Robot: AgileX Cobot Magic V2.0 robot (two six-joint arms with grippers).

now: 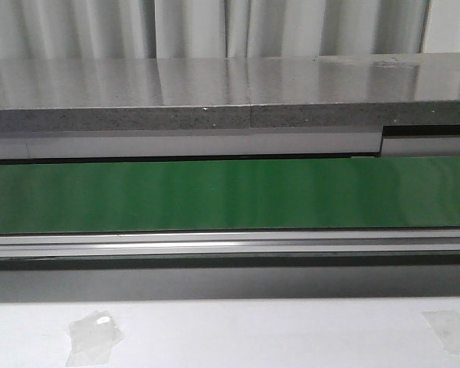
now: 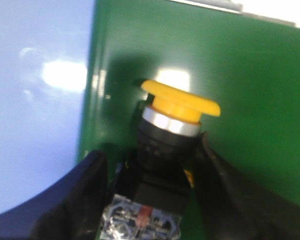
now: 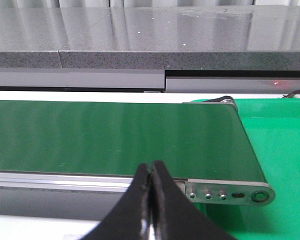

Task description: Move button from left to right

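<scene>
Two black fingers (image 2: pixel 85 200) of the left gripper (image 2: pixel 150 195) stand open around the boxy black body of the yellow mushroom-capped push-button (image 2: pixel 177 107), which lies on the green conveyor belt (image 2: pixel 250 75). The right gripper (image 3: pixel 151 200) hangs near the belt's metal end bracket (image 3: pixel 230 192), its fingers pressed together with nothing between them.

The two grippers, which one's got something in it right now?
Neither. The left gripper's dark fingers sit open either side of the button, whose yellow cap pokes out above the green belt. The right gripper is pressed shut on nothing.
</scene>
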